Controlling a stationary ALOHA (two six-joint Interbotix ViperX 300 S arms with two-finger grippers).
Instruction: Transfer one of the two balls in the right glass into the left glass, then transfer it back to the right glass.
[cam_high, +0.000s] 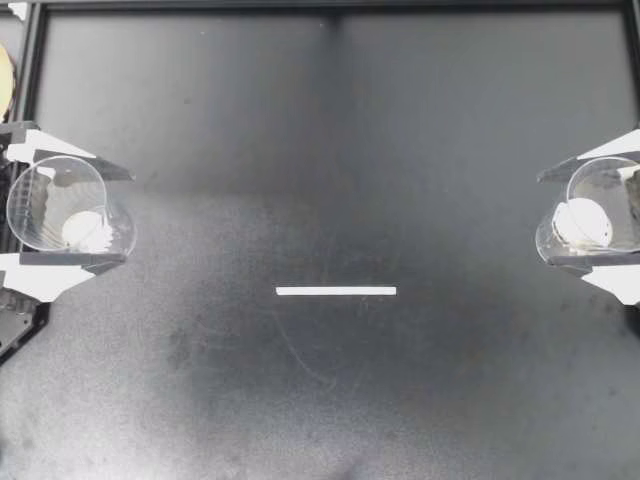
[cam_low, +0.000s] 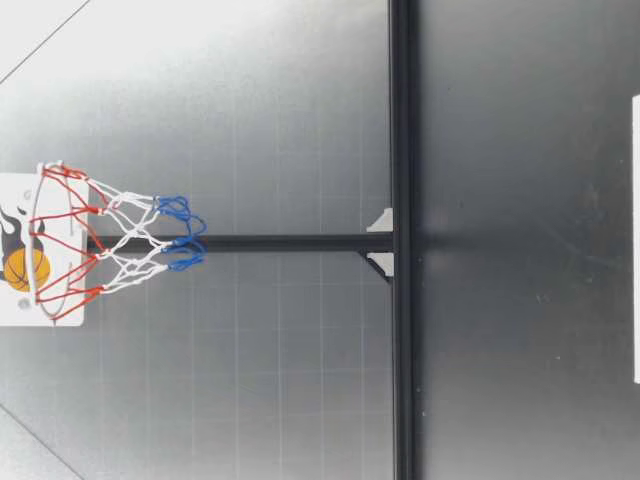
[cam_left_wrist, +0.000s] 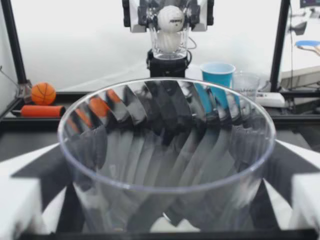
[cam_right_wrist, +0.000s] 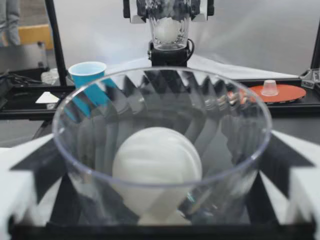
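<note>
Top view: white ball (cam_high: 583, 222), clear glass (cam_high: 592, 178)

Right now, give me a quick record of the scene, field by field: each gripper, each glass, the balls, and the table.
Left gripper: open around the left glass
Right gripper: open around the right glass
Right glass contents: a white ball clearly inside; a second seems to lie under it
Left glass contents: a white patch at its base; cannot tell whether it is a ball
Positions: the glasses are far apart, at opposite sides of the table
Table: dark, with a white strip near the middle
</note>
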